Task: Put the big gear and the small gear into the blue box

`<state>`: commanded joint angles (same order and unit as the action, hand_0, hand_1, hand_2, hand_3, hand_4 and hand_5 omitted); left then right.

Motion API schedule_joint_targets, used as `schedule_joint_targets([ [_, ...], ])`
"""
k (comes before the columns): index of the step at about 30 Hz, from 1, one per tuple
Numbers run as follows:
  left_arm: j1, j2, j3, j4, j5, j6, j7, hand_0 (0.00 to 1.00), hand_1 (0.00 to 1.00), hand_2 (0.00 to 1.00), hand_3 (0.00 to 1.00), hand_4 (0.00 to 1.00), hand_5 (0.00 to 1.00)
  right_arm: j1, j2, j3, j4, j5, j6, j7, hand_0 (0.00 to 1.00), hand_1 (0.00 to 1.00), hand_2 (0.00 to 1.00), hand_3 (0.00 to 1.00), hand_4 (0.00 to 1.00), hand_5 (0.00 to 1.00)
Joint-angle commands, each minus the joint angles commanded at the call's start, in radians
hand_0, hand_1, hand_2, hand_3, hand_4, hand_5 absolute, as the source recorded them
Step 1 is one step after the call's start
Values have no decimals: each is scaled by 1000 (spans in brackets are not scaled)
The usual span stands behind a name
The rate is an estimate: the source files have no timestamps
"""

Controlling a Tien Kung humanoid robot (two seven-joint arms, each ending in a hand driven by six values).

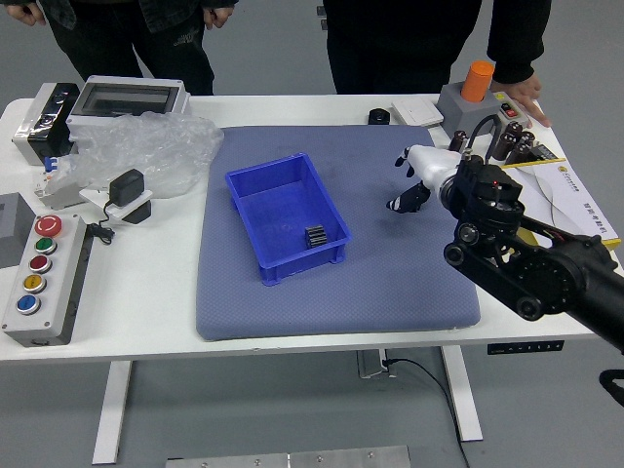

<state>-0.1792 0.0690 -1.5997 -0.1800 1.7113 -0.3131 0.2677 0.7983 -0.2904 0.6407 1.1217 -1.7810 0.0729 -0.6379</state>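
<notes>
My right hand (pixel 405 181) is over the right part of the blue-grey mat, to the right of the blue box, its fingers relaxed and nothing visible in them. The blue box (pixel 268 210) sits on the mat, left of the hand. Inside the box, against its right side toward the front, lies a small black ridged gear (pixel 316 236). A black round piece (pixel 378 116) stands at the mat's far edge; whether it is a gear I cannot tell. My left arm does not show.
Clear plastic wrap (pixel 146 151), a grey box (pixel 129 97) and a button panel (pixel 47 278) are at the left. A yellow-and-white carton (pixel 565 200) and dark cylinders (pixel 507 141) stand at the right. Two people stand at the far side; one rests a hand (pixel 522 93) near a grey device.
</notes>
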Motion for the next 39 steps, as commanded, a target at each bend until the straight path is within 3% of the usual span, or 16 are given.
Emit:
schedule_joint_targets([
  [2, 0, 0, 0, 0, 0, 0, 0, 814, 794, 804, 835, 623, 275, 5, 1, -1, -20, 1, -8, 12, 634, 570, 685, 769, 826, 235],
  [3, -1, -1, 0, 0, 1, 0, 0, 814, 794, 804, 835, 623, 274, 8, 4, -2, -36, 3, -16, 23, 638, 574, 685, 715, 801, 227],
  [13, -3, -4, -2, 0, 6, -2, 1, 814, 794, 804, 835, 623, 276, 31, 56, -5, -192, 43, -72, 116, 645, 581, 686, 710, 793, 221],
  [20, -4, -5, -3, 0, 8, -2, 1, 813, 794, 804, 834, 623, 276, 47, 82, -3, -292, 73, -81, 157, 652, 584, 687, 695, 781, 214],
  [28, -2, -7, -1, 0, 6, -1, 1, 813, 794, 804, 833, 625, 276, 46, 100, -1, -358, 102, -77, 177, 657, 588, 686, 687, 762, 199],
  [38, -3, -7, -3, 0, 10, -2, 1, 813, 794, 804, 833, 625, 276, 42, 114, 1, -388, 117, -82, 179, 660, 587, 684, 680, 755, 191],
  [39, -3, -7, -3, 0, 10, -2, 1, 813, 794, 804, 833, 626, 277, 42, 115, 1, -389, 117, -83, 179, 658, 575, 648, 651, 742, 193],
])
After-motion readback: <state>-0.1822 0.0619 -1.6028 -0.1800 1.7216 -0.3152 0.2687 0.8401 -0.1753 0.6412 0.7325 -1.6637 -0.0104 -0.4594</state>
